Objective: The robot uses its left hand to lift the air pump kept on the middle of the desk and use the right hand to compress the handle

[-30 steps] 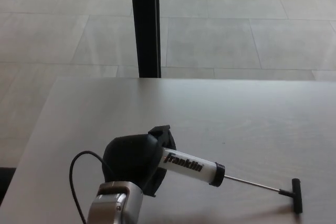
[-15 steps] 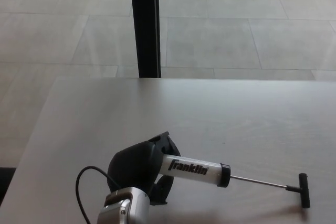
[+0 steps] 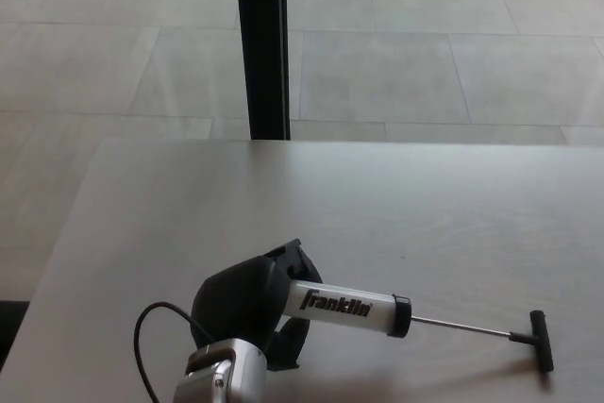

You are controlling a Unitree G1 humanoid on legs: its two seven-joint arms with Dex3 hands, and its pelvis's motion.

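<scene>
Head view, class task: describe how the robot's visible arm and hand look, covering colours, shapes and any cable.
The left hand is matte black, bulky and rounded, with thick fingers. Behind it sits a silver-grey metal wrist segment. A thin black cable loops out beside the wrist. No right hand shows.

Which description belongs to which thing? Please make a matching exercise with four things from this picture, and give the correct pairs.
Things:
1. left hand
2. pump barrel
3. T-handle
4. black post

Descriptions:
a. white, printed "Franklin"
b. stands beyond the desk's far edge
c. closed around one end of the pump
d. pulled out on a thin rod, pointing right

Pairs: 1-c, 2-a, 3-d, 4-b
</scene>
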